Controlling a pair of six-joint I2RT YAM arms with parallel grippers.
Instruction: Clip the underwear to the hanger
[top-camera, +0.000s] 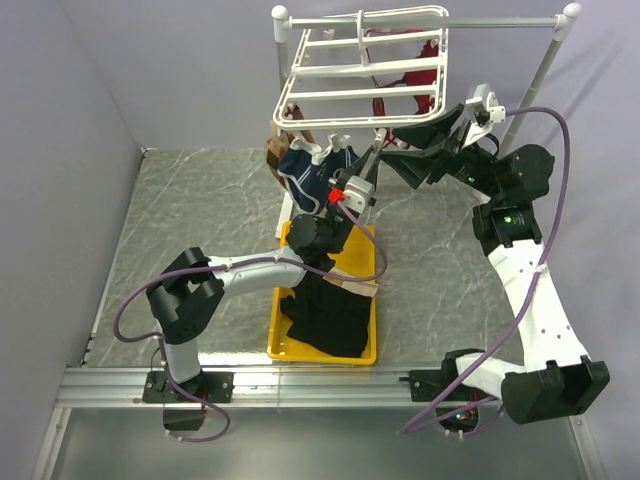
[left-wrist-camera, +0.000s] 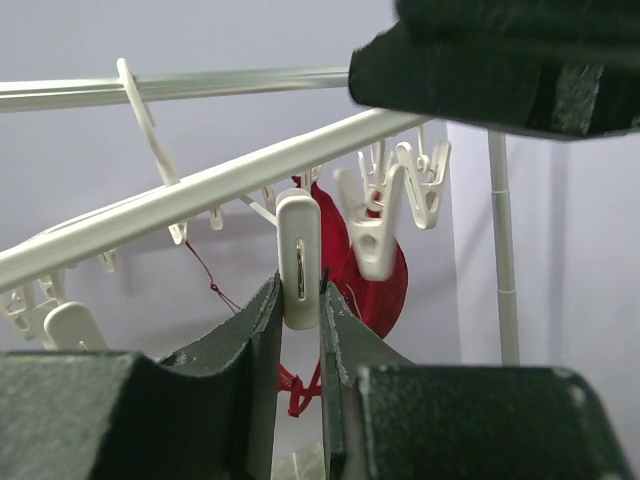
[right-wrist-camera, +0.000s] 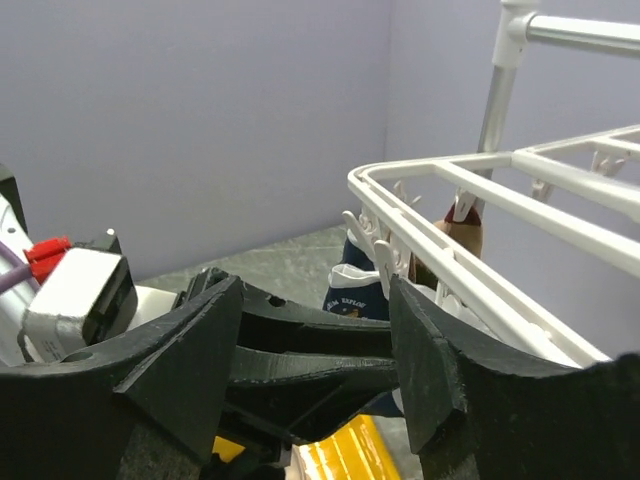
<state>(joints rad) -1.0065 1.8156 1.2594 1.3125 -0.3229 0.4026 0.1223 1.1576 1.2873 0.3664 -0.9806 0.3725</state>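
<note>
From above, the underwear (top-camera: 325, 315) lies heaped in a yellow bin (top-camera: 283, 345) on the grey tabletop (top-camera: 200, 200), well below the hanger (top-camera: 360, 70). A navy pair (top-camera: 310, 170) and a red garment (top-camera: 400, 85) hang from the rack. The left claw (top-camera: 368, 170) reaches up under its near edge, and the right claw (top-camera: 392, 150) comes in just beside it.

The left wrist view shows the left claw (left-wrist-camera: 298, 290) clamped on a white clip (left-wrist-camera: 298, 255) dangling from a hanger bar (left-wrist-camera: 200, 195). The red garment (left-wrist-camera: 370, 270) hangs behind it, and the right claw's dark body (left-wrist-camera: 500, 60) sits above.

In the right wrist view, the right claw (right-wrist-camera: 318, 300) stands apart, with the left claw's dark fingers (right-wrist-camera: 300, 355) lying between its fingers; whether they touch cannot be told. The hanger (right-wrist-camera: 480, 220) runs to the right, with the navy pair (right-wrist-camera: 360, 295) under it.
</note>
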